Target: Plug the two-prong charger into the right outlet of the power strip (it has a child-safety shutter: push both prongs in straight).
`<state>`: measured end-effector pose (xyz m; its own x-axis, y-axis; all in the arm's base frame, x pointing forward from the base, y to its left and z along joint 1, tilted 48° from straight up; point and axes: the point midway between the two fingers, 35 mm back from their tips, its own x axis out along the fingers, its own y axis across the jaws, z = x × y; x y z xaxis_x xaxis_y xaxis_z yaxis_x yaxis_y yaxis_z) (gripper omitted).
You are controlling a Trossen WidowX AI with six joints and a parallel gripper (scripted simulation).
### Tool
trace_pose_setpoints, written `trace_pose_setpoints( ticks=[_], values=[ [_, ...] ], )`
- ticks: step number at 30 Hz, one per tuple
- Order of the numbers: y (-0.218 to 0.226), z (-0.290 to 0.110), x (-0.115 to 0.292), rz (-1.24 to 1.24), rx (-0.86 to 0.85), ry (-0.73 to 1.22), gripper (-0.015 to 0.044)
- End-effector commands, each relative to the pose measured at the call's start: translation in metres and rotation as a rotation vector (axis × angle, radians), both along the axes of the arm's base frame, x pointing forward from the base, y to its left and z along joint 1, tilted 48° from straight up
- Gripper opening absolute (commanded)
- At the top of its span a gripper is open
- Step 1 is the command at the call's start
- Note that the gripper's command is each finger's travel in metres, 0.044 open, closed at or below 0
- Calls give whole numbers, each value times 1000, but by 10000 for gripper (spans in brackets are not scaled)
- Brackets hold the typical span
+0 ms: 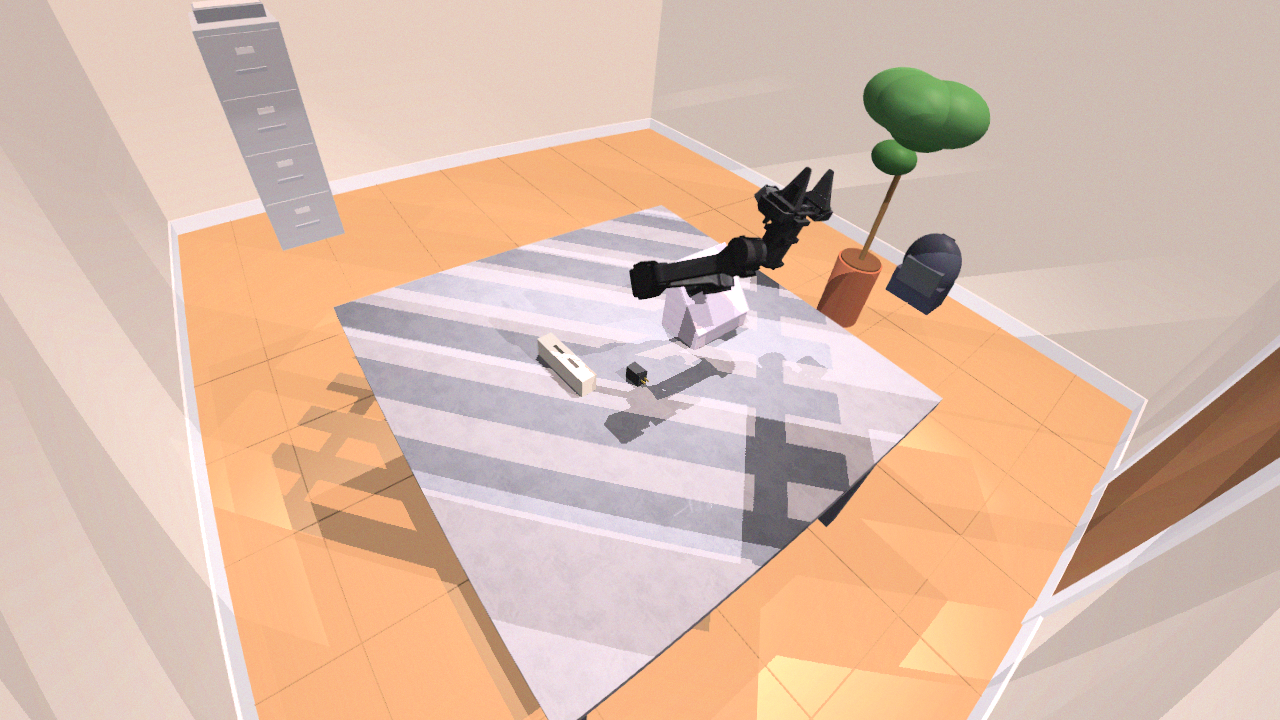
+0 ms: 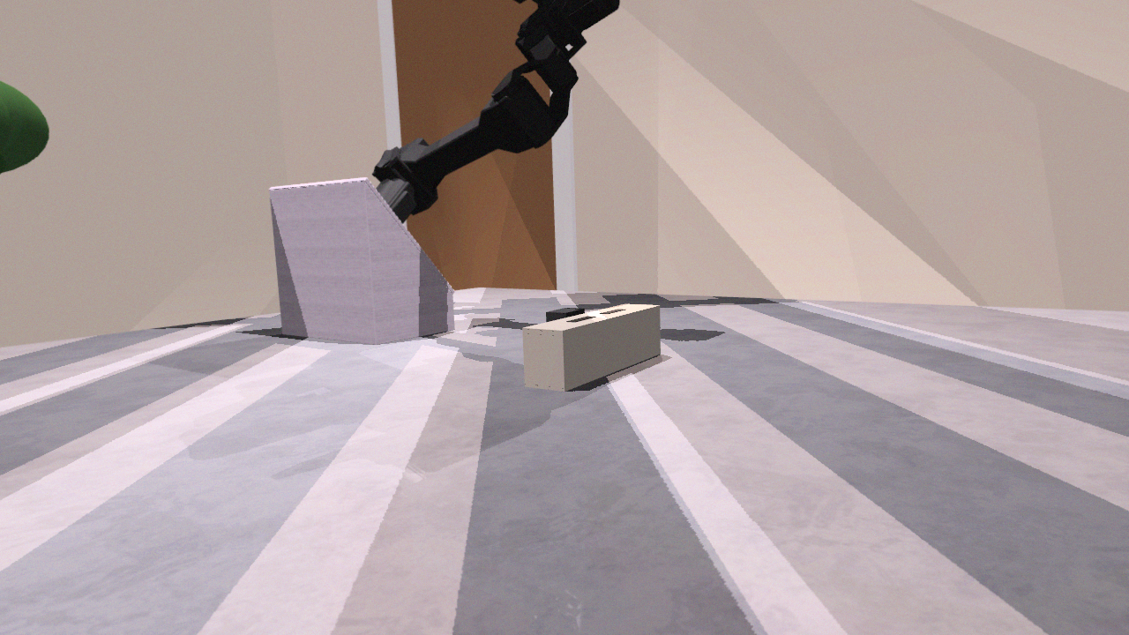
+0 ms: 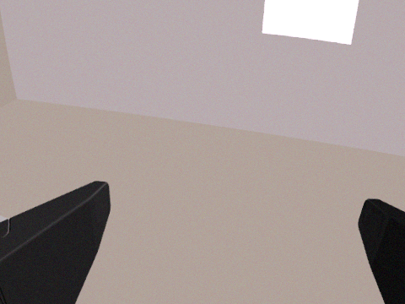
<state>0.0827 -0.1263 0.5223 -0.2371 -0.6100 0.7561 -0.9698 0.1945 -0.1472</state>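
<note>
One striped bench is seen, a grey-and-white surface laid on an orange tiled floor; tiles are left showing around all of its edges. Beyond its far edge, three room items are counted: one grey filing cabinet against the back wall, one potted plant and one dark backpack at the right wall, the last two just beside each other.

One pale angled pedestal stands near the bench's far edge, and one black arm is carried on it. The arm is raised up and away from the bench surface, towards the plant. One end effector is borne at its tip, pointed upward; it is released, its two fingers spread wide, with only wall and ceiling seen between them in the wrist view. Nothing is gripped or touched by it.

One cream power strip lies flat near the bench's middle, slots facing up, well apart from every bench edge. One small black charger rests on the bench near the strip's right side, apart from it and unplugged. Both are well below the end effector, and open bench surface surrounds them on all sides.
</note>
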Motion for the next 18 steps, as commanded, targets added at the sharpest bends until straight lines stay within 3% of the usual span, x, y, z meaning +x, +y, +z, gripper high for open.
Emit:
trace_pose_setpoints(
  ticks=[1, 18],
  values=[
    [0, 0, -1, -2, -1, -1, 426],
    [19, 11, -74, -164, -131, -164, 440]
  ],
)
